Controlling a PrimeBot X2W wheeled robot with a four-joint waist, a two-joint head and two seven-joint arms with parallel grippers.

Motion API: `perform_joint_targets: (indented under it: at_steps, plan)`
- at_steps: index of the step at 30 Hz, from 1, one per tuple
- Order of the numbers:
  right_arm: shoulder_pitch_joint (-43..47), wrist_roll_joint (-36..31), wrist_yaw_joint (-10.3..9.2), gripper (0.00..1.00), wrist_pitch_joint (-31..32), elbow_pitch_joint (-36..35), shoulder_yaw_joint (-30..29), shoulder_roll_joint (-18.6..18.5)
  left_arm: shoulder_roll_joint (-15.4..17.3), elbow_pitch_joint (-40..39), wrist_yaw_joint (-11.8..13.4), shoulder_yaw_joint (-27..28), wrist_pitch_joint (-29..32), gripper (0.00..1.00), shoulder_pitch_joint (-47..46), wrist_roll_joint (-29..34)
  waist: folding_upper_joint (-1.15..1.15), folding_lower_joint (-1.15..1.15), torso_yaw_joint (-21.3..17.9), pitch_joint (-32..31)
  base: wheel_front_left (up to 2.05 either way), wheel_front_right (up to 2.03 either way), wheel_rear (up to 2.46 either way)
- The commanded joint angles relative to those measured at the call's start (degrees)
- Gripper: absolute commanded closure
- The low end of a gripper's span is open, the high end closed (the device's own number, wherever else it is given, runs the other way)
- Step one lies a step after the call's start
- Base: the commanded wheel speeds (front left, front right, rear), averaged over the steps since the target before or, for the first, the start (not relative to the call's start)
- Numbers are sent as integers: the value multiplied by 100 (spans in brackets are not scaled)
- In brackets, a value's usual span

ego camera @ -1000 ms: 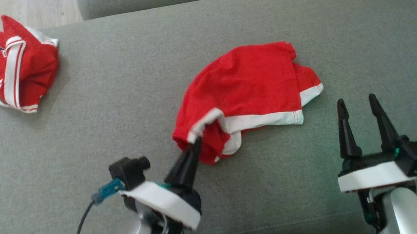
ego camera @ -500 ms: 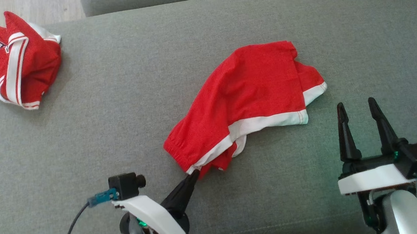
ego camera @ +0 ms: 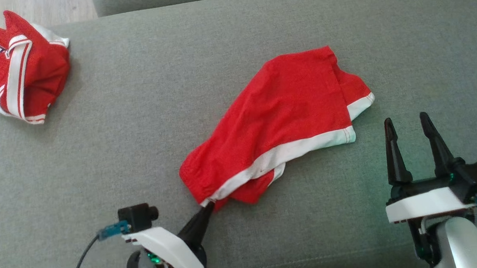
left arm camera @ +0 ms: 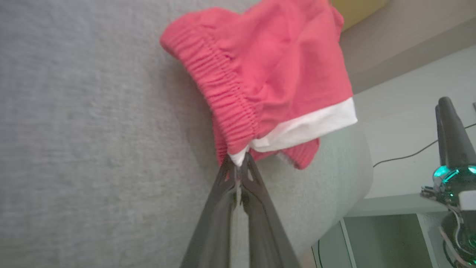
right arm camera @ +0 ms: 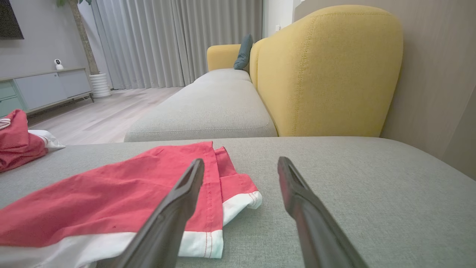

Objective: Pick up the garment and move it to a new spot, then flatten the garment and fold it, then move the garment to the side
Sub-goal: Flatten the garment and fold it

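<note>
The garment is a pair of red shorts with white trim, lying stretched on the grey cushion. My left gripper is shut on the garment's near corner, where the white trim meets the elastic waistband. In the left wrist view the gripper pinches that white corner. My right gripper hovers open to the right of the garment, just past its white hem. In the right wrist view the garment lies ahead and left of the open gripper.
A second red garment with white stripes lies crumpled at the cushion's far left. Wooden floor shows beyond it. A yellow sofa back and another grey seat stand past the cushion's far edge.
My left gripper has pulled back toward me with the garment's corner, drawing the bunched fabric out longer and flatter. The right gripper has stayed put and open.
</note>
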Motion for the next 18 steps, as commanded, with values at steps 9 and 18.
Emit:
perform_joint_targets:
  at_steps: [9, 18]
  plan:
    - [-104, -37, 42, 0, -37, -103, 94, -31, 91, 82, -23, 236, -648, 0, -210, 190, 0, 0, 107, -135, 0, 0, 0]
    - [-28, -57, 42, 0, -37, -64, 26, -31, 314, -330, 273, 375, -1161, 0, 7, 539, 0, 0, 256, -310, 0, 0, 0]
